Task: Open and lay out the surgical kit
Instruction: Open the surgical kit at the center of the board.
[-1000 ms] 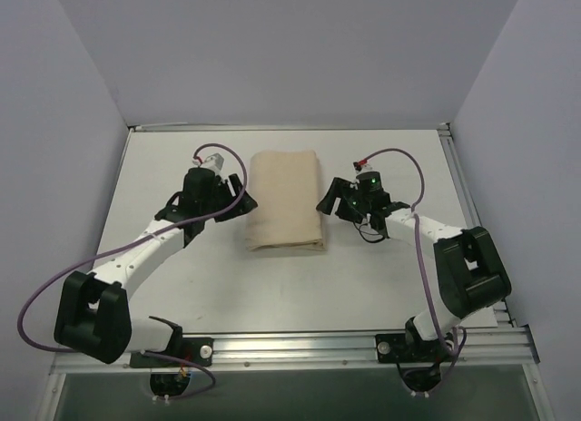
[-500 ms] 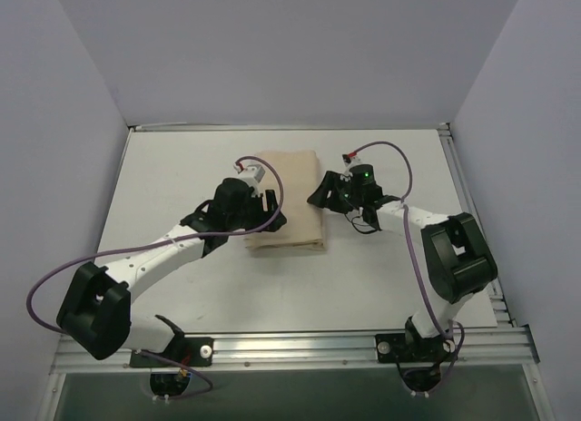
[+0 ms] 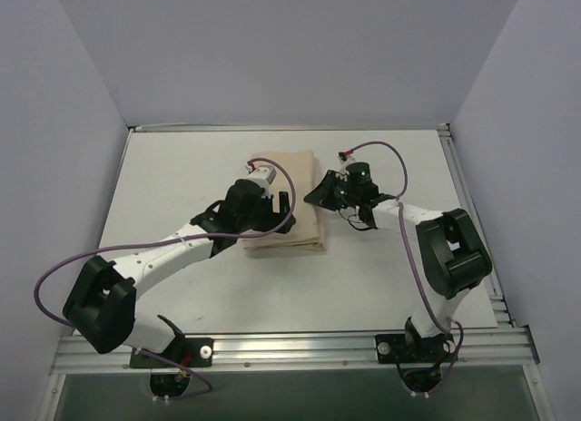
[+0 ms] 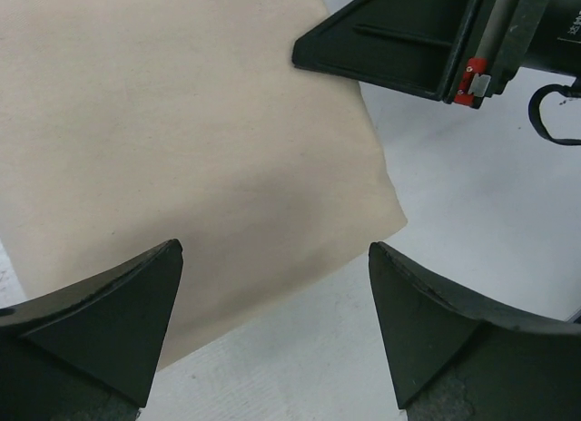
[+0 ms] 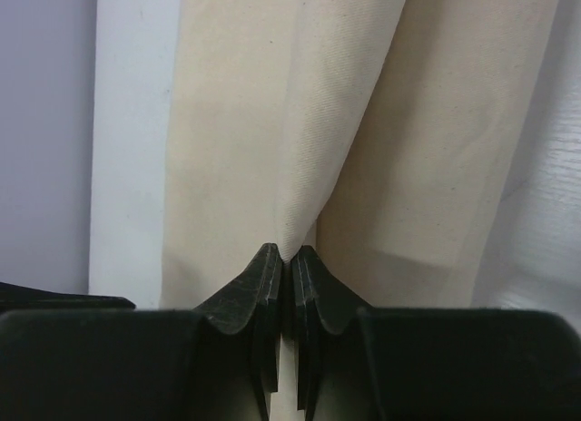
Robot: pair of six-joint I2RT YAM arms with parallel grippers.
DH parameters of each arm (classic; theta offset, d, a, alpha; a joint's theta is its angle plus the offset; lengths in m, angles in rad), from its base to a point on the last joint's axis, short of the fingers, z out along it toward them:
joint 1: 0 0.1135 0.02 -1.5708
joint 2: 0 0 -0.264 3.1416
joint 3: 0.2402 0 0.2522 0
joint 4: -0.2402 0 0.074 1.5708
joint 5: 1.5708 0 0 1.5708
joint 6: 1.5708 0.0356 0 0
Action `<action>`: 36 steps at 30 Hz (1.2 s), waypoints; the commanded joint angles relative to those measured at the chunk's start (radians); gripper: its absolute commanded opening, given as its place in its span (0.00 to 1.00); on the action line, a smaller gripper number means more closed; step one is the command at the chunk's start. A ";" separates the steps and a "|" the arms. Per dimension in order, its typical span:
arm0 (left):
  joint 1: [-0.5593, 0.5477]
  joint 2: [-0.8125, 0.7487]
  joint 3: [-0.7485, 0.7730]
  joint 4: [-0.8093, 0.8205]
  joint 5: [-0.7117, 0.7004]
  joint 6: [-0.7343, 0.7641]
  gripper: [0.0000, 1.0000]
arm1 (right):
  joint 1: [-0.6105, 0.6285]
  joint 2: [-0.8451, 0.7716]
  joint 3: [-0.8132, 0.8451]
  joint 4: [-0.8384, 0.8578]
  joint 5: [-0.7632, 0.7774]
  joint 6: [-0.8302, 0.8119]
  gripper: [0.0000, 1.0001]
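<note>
Both arms are sitting closer to the cloth wrap (image 3: 295, 171) than before; it is lying folded in the upper middle of the surface (image 3: 172, 181). The left gripper (image 4: 274, 249) is hovering over it, jaws spread. The right gripper (image 5: 289, 252) is pinching a fold at its right edge. A quick pull could be dragging the whole wrap.

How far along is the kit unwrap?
Done: nothing; the cloth wrap lies folded, no instruments showing. In hand: right gripper is shut on a fold at its right edge; left gripper hovers open above it. Left: unfold, lay everything out.
</note>
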 commanded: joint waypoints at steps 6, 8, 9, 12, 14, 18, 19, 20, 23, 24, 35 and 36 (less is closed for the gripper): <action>-0.109 0.116 0.172 0.052 -0.096 0.086 0.94 | 0.011 -0.055 0.062 0.040 -0.042 0.193 0.00; -0.133 0.149 0.202 0.052 -0.109 0.090 0.94 | 0.013 -0.067 0.051 0.043 -0.038 0.232 0.00; -0.140 0.159 0.213 0.048 -0.139 0.090 0.94 | 0.013 -0.081 0.045 0.049 -0.032 0.244 0.00; -0.164 0.197 0.261 0.013 -0.214 0.090 0.95 | 0.013 -0.112 0.025 0.055 -0.006 0.285 0.00; -0.170 0.241 0.304 -0.070 -0.271 0.067 0.94 | 0.014 -0.123 0.019 0.047 0.007 0.299 0.00; -0.183 0.307 0.377 -0.142 -0.345 0.060 0.92 | 0.019 -0.138 0.009 0.066 0.008 0.331 0.00; -0.189 0.323 0.393 -0.159 -0.371 0.054 0.91 | 0.020 -0.138 0.007 0.075 0.008 0.336 0.00; -0.190 0.330 0.397 -0.162 -0.380 0.049 0.90 | 0.023 -0.139 0.007 0.075 0.010 0.337 0.00; -0.190 0.334 0.396 -0.166 -0.412 0.034 0.76 | 0.033 -0.141 0.007 0.069 0.018 0.333 0.00; -0.189 0.332 0.394 -0.166 -0.417 0.035 0.63 | 0.033 -0.144 0.004 0.072 0.015 0.334 0.00; 0.107 0.052 0.232 -0.281 -0.316 -0.017 0.02 | -0.021 -0.184 0.131 -0.245 0.162 0.011 0.72; 0.185 0.019 0.186 -0.291 -0.313 -0.015 0.02 | -0.017 -0.199 0.137 -0.258 0.177 -0.009 0.72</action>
